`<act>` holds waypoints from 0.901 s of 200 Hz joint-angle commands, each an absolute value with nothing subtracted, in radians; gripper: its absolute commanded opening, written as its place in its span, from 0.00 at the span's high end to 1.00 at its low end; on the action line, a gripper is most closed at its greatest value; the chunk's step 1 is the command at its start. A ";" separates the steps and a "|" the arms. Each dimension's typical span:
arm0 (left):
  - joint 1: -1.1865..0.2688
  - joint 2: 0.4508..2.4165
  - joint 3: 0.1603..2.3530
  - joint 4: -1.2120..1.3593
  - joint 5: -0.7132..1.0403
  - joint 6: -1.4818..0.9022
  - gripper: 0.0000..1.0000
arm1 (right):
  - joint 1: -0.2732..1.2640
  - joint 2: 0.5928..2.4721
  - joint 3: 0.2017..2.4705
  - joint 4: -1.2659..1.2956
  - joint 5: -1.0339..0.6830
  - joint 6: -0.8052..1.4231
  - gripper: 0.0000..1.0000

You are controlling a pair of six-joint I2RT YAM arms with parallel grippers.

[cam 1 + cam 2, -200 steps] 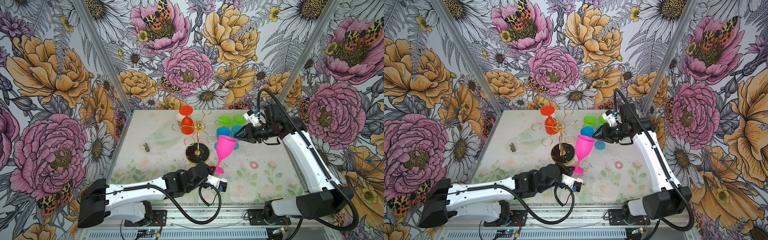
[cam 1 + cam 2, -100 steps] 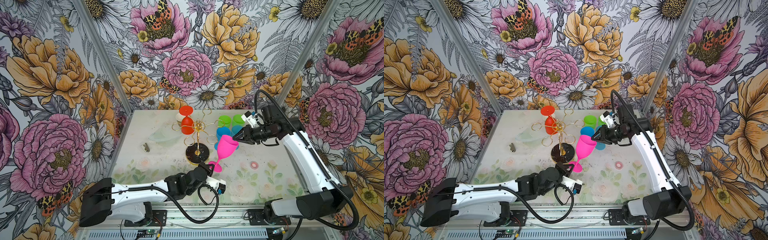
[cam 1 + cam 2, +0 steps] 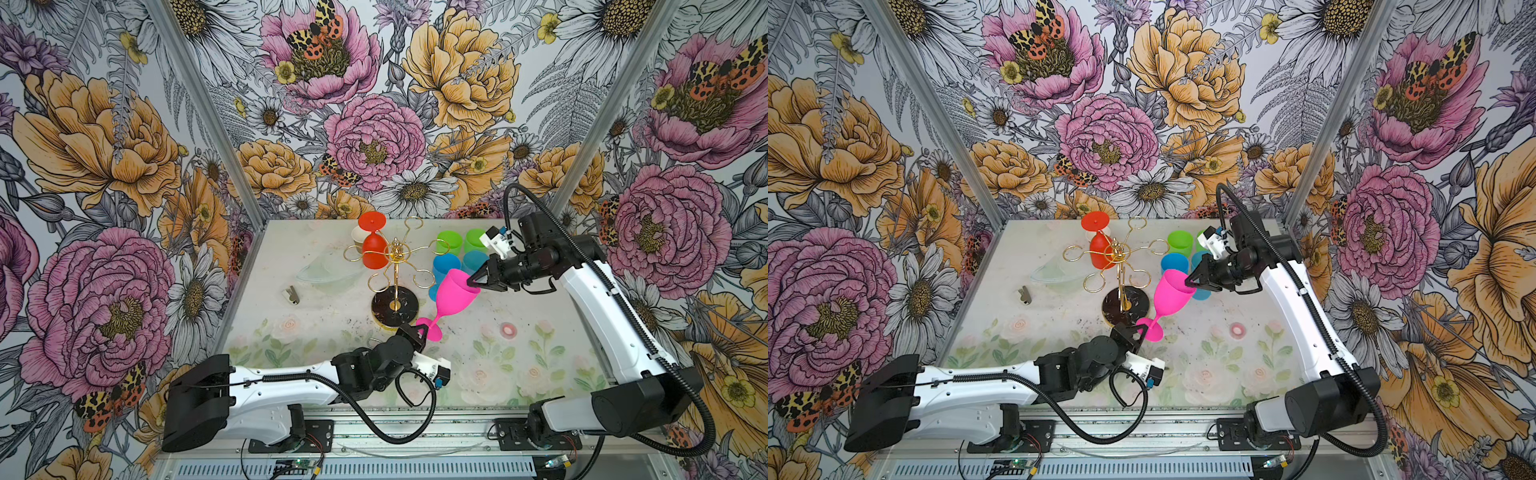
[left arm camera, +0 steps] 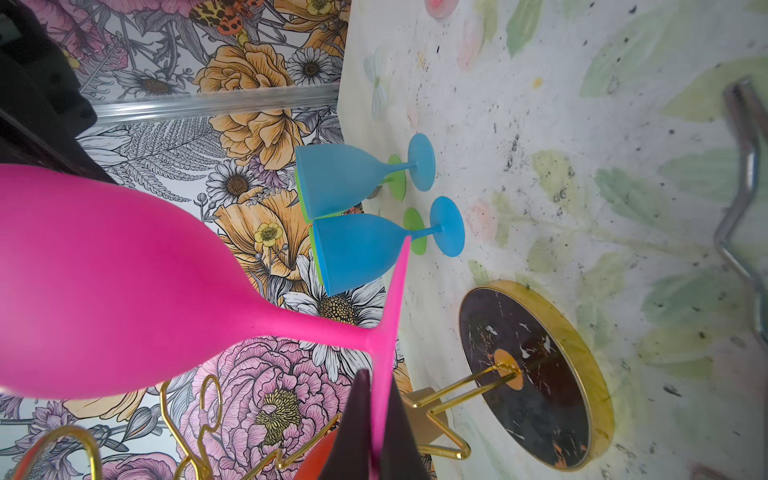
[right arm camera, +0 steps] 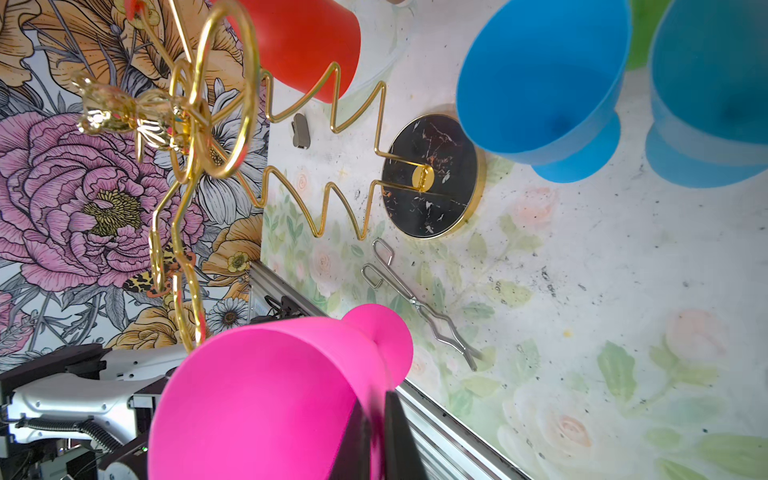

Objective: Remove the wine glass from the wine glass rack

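Note:
A pink wine glass (image 3: 455, 293) (image 3: 1171, 297) leans tilted just right of the gold wine glass rack (image 3: 395, 253) (image 3: 1116, 253), clear of its arms. My left gripper (image 3: 419, 330) (image 4: 379, 386) is shut on the pink glass's foot. My right gripper (image 3: 471, 282) (image 5: 376, 399) is shut on the rim of its bowl (image 5: 257, 399). A red wine glass (image 3: 372, 249) (image 5: 303, 41) hangs upside down from a far-left arm of the rack. The rack's black base (image 4: 532, 382) (image 5: 432, 174) stands on the table.
Two blue glasses (image 3: 446, 264) and two green ones (image 3: 449, 241) stand upright behind the pink glass, near my right gripper. Steel wire tongs (image 5: 419, 307) lie near the rack base. A small metal clip (image 3: 292, 295) lies at the left, a pink disc (image 3: 508, 330) at the right.
My right gripper has moved in to the pink glass and shut on its rim. The glass has tilted only a little further, bowl toward the right. My left gripper has kept hold of the foot.

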State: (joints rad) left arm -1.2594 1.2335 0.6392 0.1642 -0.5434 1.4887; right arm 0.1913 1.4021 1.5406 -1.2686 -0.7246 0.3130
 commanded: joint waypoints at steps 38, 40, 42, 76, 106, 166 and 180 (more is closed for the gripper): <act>-1.272 1.233 0.611 0.212 -0.560 1.497 0.91 | 0.200 1.400 1.566 -1.273 -0.696 0.296 1.00; -1.272 1.232 0.610 0.212 -0.559 1.497 0.90 | 0.201 1.399 1.566 -1.273 -0.695 0.295 1.00; -1.273 1.233 0.609 0.212 -0.560 1.498 0.88 | 0.200 1.399 1.568 -1.274 -0.693 0.294 1.00; -1.282 1.217 0.598 0.204 -0.547 1.476 0.69 | 0.200 1.392 1.574 -1.272 -0.665 0.288 1.00; -1.295 1.179 0.615 0.130 -0.517 1.388 0.47 | 0.200 1.375 1.583 -1.270 -0.589 0.282 1.00; -1.322 1.067 0.672 0.052 -0.491 1.005 0.08 | 0.224 1.315 1.594 -1.223 -0.315 0.258 1.00; -1.352 1.048 0.705 0.006 -0.516 0.882 0.01 | 0.245 1.297 1.572 -1.192 -0.245 0.261 1.00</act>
